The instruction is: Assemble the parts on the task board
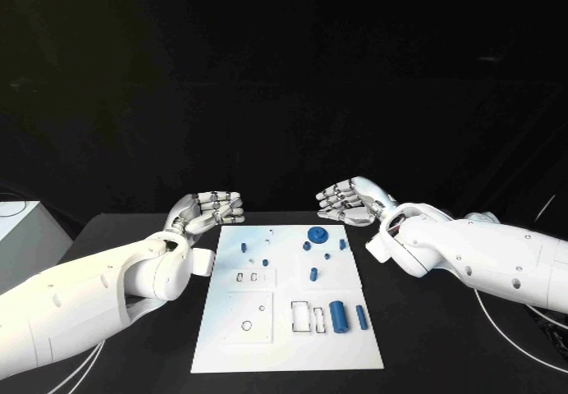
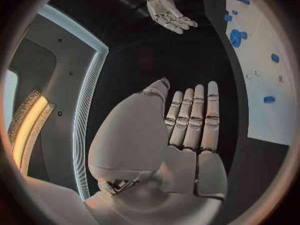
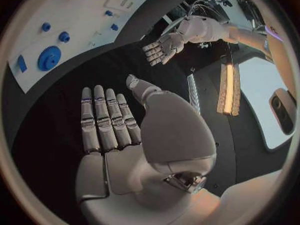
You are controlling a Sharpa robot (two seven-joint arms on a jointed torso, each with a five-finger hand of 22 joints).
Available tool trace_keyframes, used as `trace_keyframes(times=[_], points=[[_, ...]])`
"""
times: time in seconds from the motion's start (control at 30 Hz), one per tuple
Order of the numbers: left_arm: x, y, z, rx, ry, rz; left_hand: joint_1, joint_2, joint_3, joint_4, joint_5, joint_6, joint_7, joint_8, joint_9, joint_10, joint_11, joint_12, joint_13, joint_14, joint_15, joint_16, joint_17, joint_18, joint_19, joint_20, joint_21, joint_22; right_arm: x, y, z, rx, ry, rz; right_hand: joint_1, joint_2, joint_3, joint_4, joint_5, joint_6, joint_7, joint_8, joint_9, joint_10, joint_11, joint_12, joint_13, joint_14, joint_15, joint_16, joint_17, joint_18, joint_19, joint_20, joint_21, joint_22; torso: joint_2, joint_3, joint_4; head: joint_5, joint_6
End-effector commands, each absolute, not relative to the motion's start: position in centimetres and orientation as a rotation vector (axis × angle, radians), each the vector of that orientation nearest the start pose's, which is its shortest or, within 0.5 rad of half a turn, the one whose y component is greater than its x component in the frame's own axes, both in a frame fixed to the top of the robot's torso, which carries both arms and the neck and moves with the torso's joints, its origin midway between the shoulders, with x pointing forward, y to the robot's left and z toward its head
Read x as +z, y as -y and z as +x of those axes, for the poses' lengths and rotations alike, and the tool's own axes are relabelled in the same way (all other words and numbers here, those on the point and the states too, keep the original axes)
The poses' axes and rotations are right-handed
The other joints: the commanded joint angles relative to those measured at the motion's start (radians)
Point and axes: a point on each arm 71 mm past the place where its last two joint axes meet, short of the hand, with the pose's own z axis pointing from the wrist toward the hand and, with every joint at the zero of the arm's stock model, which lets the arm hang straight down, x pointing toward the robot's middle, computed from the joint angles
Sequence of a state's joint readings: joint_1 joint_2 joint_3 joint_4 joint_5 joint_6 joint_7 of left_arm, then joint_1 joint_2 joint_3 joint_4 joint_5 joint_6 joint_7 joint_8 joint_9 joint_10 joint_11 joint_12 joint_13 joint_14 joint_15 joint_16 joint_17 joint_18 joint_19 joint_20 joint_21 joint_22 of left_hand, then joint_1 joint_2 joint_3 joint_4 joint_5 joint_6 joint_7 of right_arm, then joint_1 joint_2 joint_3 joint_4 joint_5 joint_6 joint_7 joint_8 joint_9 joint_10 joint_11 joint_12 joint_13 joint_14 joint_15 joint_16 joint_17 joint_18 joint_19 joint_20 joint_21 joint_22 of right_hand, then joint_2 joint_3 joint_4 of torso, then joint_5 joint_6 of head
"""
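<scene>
The white task board (image 1: 267,332) lies in the middle of the black table. Several small blue parts lie on it: a gear (image 1: 318,234) near its far edge, two cylinders (image 1: 339,317) at its near right, small pegs (image 1: 313,275) in between. My left hand (image 1: 211,208) hovers past the board's far left corner, fingers apart, holding nothing; its straight fingers (image 2: 194,116) show in the left wrist view. My right hand (image 1: 350,201) hovers past the far right corner, equally empty, with its fingers (image 3: 105,117) extended. The gear (image 3: 49,58) and board (image 3: 94,15) appear in the right wrist view.
A white box (image 1: 26,238) stands at the table's left edge. Cables (image 1: 521,328) run along the table on the right. Black table surface surrounds the board on all sides.
</scene>
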State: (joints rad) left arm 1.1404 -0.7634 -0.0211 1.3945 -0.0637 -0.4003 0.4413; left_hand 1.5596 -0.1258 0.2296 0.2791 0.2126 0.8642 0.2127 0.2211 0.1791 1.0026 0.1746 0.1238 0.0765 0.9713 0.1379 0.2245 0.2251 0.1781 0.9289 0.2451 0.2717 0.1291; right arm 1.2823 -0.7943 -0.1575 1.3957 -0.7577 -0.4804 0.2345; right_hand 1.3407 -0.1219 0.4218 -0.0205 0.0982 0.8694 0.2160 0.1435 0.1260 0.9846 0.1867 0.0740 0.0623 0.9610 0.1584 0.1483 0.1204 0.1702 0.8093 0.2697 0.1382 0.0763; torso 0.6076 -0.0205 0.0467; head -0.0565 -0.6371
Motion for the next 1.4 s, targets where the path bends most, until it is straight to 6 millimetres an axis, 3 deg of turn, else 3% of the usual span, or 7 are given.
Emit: trace_keyframes(times=[0.03,0.3,0.5,0.57,0.67,0.77,1.4], points=[[-19.9,-20.8,50.1,-1.474,-1.379,-1.055,0.009,-0.023,0.035,-0.002,-0.007,0.023,-0.004,0.010,0.008,0.045,-0.014,-0.005,0.000,0.050,-0.019,0.031,0.046,0.005,0.047,-0.026,0.048,0.023,-17.7,21.2,51.0,0.903,-1.583,0.135,0.010,-0.042,0.107,-0.007,-0.012,0.132,-0.020,0.032,0.015,0.172,-0.046,0.008,0.004,0.161,-0.053,0.059,0.056,0.016,0.149,-0.045,0.050,0.010,0.024,-0.0034,0.0103,-0.010,0.006],[-18.8,-20.8,48.8,-1.519,-1.406,-1.043,-0.003,-0.058,0.100,-0.009,-0.006,0.049,-0.020,0.014,0.024,0.119,-0.037,-0.034,-0.003,0.141,-0.065,0.198,0.223,-0.003,0.099,-0.081,0.251,0.148,-17.3,20.4,51.1,0.701,-1.664,-0.082,0.015,-0.067,0.090,-0.013,-0.007,0.161,-0.046,0.041,0.033,0.288,-0.088,0.011,0.026,0.319,-0.117,0.182,0.187,0.013,0.300,-0.116,0.156,0.061,0.051,-0.0071,0.0265,-0.029,0.012],[-18.2,-20.3,47.7,-1.563,-1.433,-1.028,-0.037,-0.085,0.183,-0.021,-0.008,0.069,-0.034,0.051,0.076,0.180,-0.062,-0.025,0.012,0.088,-0.089,0.563,0.498,0.001,0.008,-0.101,0.578,0.379,-17.2,19.9,51.4,0.592,-1.671,-0.166,0.010,-0.077,0.064,-0.006,-0.006,0.168,-0.065,0.031,0.039,0.312,-0.115,-0.002,0.046,0.489,-0.172,0.369,0.359,0.010,0.489,-0.187,0.335,0.160,0.069,-0.0101,0.0430,-0.038,0.011],[-18.0,-20.1,47.3,-1.581,-1.442,-1.019,-0.044,-0.087,0.190,-0.025,-0.009,0.063,-0.037,0.054,0.083,0.198,-0.066,-0.010,0.021,0.108,-0.095,0.617,0.525,0.004,0.009,-0.104,0.624,0.409,-17.2,19.8,51.5,0.569,-1.665,-0.189,0.003,-0.085,0.079,0.002,0.005,0.171,-0.070,0.027,0.045,0.319,-0.124,-0.005,0.062,0.553,-0.180,0.613,0.581,0.010,0.543,-0.199,0.409,0.208,0.075,-0.0106,0.0486,-0.043,0.006],[-17.6,-19.7,46.7,-1.607,-1.454,-1.000,-0.052,-0.090,0.195,-0.026,-0.009,0.058,-0.038,0.055,0.089,0.199,-0.068,-0.004,0.028,0.105,-0.097,0.644,0.539,0.004,0.004,-0.106,0.653,0.428,-17.2,19.5,51.6,0.535,-1.654,-0.224,-0.007,-0.100,0.112,0.013,0.024,0.170,-0.072,0.023,0.055,0.313,-0.125,-0.008,0.084,0.569,-0.182,1.001,0.943,-0.044,0.642,-0.206,0.776,0.626,0.081,-0.0123,0.0537,-0.046,0.004],[-17.3,-19.6,46.1,-1.627,-1.463,-0.988,-0.052,-0.090,0.196,-0.026,-0.009,0.057,-0.038,0.055,0.089,0.198,-0.067,-0.003,0.028,0.105,-0.097,0.646,0.540,0.004,0.003,-0.106,0.656,0.430,-17.3,19.2,51.6,0.502,-1.641,-0.259,-0.015,-0.112,0.130,0.022,0.024,0.171,-0.068,0.024,0.065,0.298,-0.119,-0.010,0.091,0.557,-0.179,1.075,1.002,-0.059,0.647,-0.204,0.881,0.748,0.089,-0.0149,0.0585,-0.052,0.004],[-16.6,-20.0,45.3,-1.643,-1.473,-0.979,-0.062,-0.092,0.200,-0.024,-0.010,0.049,-0.036,0.053,0.093,0.190,-0.065,-0.002,0.032,0.101,-0.095,0.659,0.545,0.004,-0.006,-0.105,0.672,0.441,-17.9,18.9,51.8,0.364,-1.649,-0.322,-0.040,-0.147,0.136,0.041,0.019,0.158,-0.067,0.025,0.090,0.176,-0.101,-0.013,0.073,0.545,-0.163,1.156,1.047,-0.072,0.641,-0.186,1.011,0.901,0.111,-0.0153,0.0709,-0.061,0.007]])
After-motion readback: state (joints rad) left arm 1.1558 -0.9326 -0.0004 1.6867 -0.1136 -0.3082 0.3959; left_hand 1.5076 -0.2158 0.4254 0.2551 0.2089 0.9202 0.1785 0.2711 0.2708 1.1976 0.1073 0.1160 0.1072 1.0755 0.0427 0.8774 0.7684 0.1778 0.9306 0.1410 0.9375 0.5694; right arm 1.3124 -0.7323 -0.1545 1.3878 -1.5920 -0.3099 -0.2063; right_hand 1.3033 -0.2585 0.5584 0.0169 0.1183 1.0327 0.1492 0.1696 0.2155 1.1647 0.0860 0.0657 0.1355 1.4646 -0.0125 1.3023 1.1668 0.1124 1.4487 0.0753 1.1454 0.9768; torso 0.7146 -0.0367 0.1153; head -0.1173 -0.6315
